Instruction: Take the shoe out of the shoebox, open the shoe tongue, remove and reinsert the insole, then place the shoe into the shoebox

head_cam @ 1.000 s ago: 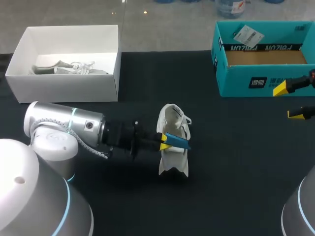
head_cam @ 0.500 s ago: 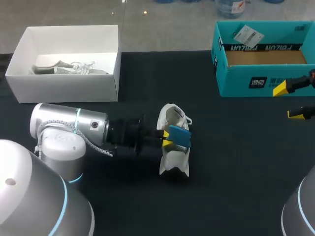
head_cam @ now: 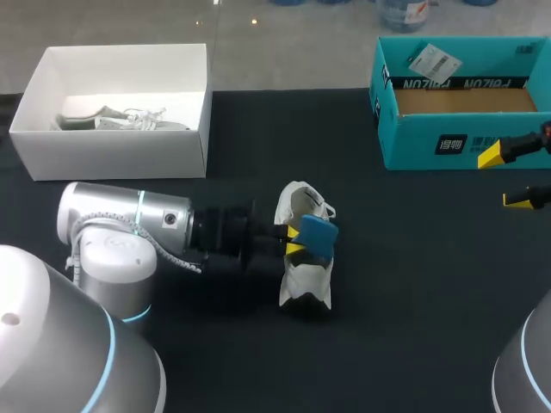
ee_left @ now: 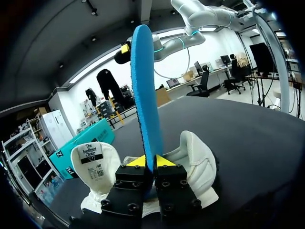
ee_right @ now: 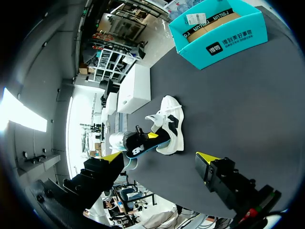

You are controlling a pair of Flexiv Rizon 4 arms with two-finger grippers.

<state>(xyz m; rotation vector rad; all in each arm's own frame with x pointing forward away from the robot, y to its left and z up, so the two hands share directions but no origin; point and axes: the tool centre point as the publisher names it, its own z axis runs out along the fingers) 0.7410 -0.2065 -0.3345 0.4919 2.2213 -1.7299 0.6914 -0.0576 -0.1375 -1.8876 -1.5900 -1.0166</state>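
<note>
Left clamped, right free.
My left hand (head_cam: 293, 241) is clamped on the blue insole (head_cam: 317, 237) above the white shoe (head_cam: 303, 280) on the surface (head_cam: 413, 284); my right hand (head_cam: 506, 178), fingers apart, sits beside the teal shoebox (head_cam: 430, 142).

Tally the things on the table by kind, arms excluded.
Boxes: 2, the white box and the teal shoebox.
Shoes: 2, the white shoe on the table and the shoe in the white box.
Insoles: 1, the blue insole, held in the left tool.
Total: 5.
</note>
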